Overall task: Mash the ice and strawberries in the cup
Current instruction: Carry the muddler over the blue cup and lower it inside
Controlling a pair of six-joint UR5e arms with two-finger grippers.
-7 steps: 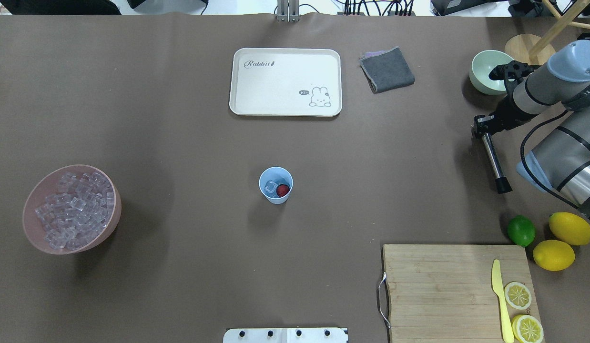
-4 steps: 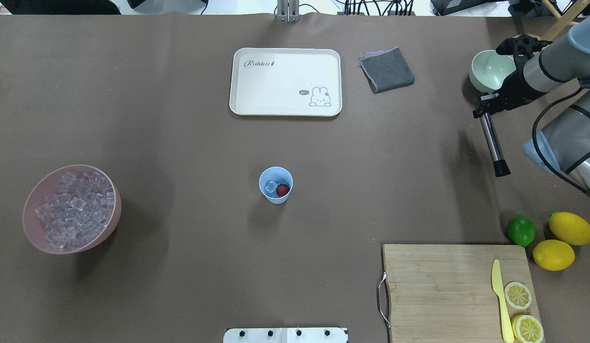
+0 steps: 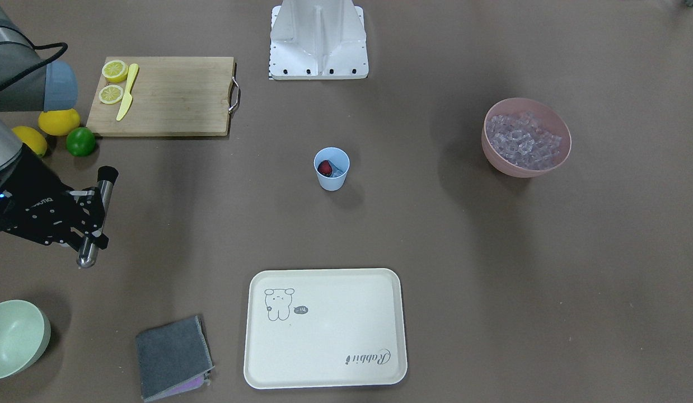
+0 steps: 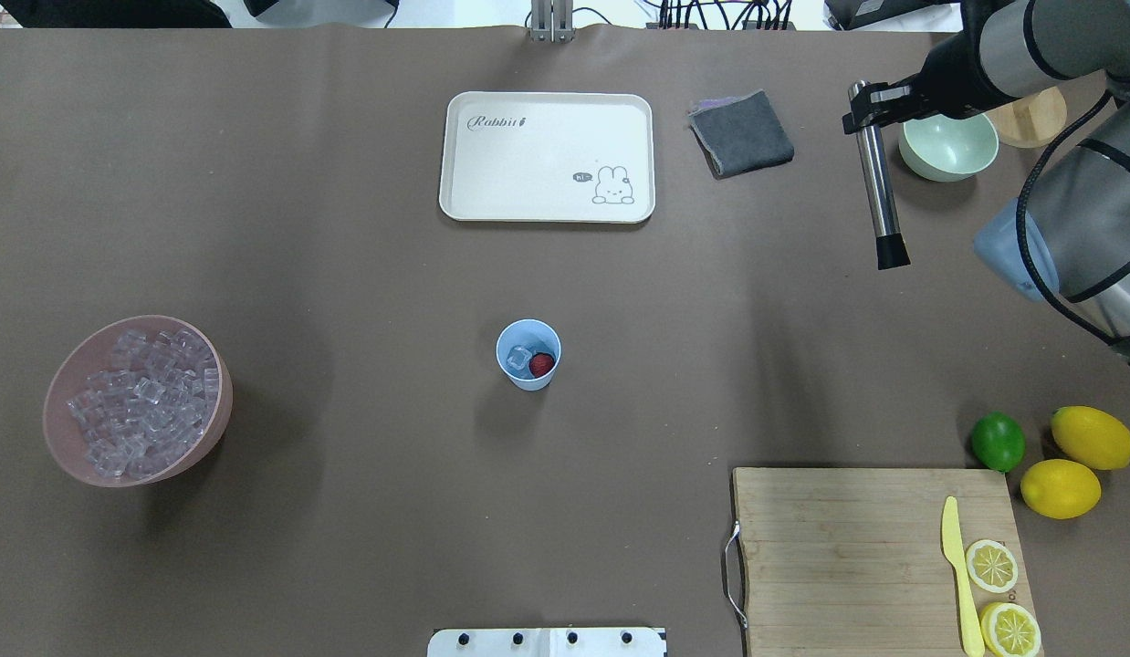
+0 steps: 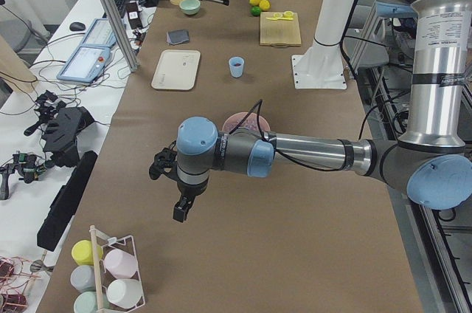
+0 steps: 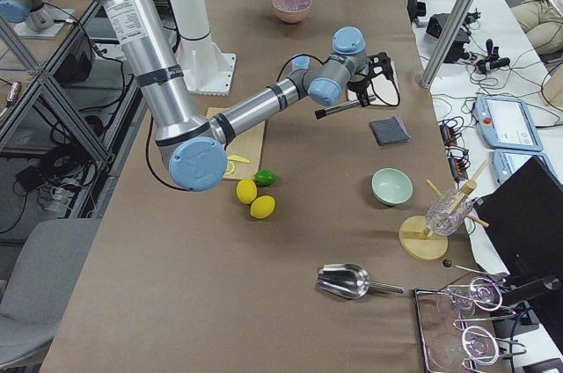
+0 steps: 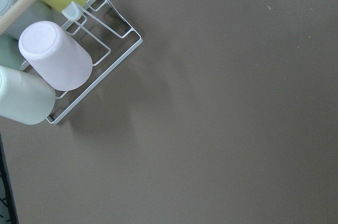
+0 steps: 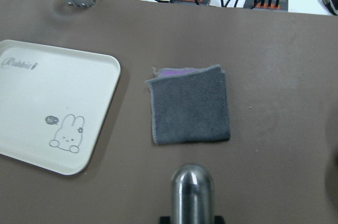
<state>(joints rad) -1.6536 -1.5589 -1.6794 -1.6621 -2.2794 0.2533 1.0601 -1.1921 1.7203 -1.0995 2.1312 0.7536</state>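
The light blue cup (image 4: 528, 376) stands mid-table, also in the front view (image 3: 331, 178). It holds a red strawberry (image 4: 541, 364) and a clear ice cube (image 4: 518, 359). More ice (image 4: 143, 401) fills the pink bowl (image 4: 65, 447) at the left. My right gripper (image 4: 868, 108) is shut on a steel muddler (image 4: 880, 196) with a black tip. It holds the muddler above the table at the far right, well away from the cup. It also shows in the front view (image 3: 89, 215). My left gripper (image 5: 181, 202) hovers far off to the left; whether it is open or shut cannot be told.
A cream tray (image 4: 547, 157) and a grey cloth (image 4: 741, 133) lie at the back. A pale green bowl (image 4: 948, 146) stands beside the muddler. A cutting board (image 4: 857, 547) with lemon halves and a yellow knife, a lime (image 4: 998, 442) and two lemons are front right. A cup rack (image 7: 100, 57) is below the left wrist.
My right arm has carried the muddler away from the robot and leftward, from beside the lime area to the far edge between the cloth and green bowl. The cup has not moved.
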